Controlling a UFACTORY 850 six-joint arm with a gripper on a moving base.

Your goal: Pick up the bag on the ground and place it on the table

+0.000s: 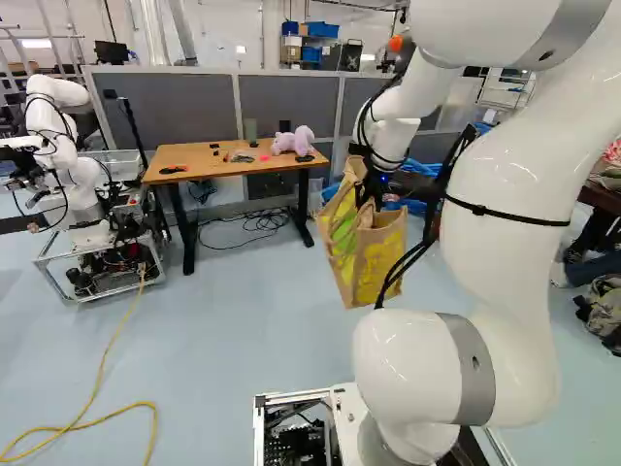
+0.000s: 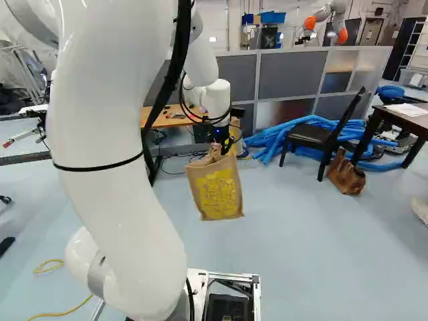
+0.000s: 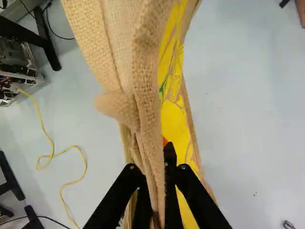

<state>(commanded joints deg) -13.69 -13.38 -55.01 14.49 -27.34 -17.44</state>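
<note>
Gripper (image 3: 155,174): clenched on bunched cloth at the top of the bag (image 2: 217,190).
Bag: hung clear of the floor (image 1: 243,340), near twelve o'clock from the arm (image 1: 505,194), short of the table (image 1: 199,155).
Grip: only a narrow fold looked caught, so a jerk could have pulled it loose.
Table edge: lay toward eleven o'clock; the low-hanging bottom could have snagged there without more lift.
Plush toy (image 1: 293,142): sat toward the tabletop's three o'clock end, where a swinging load could have knocked it.
</note>
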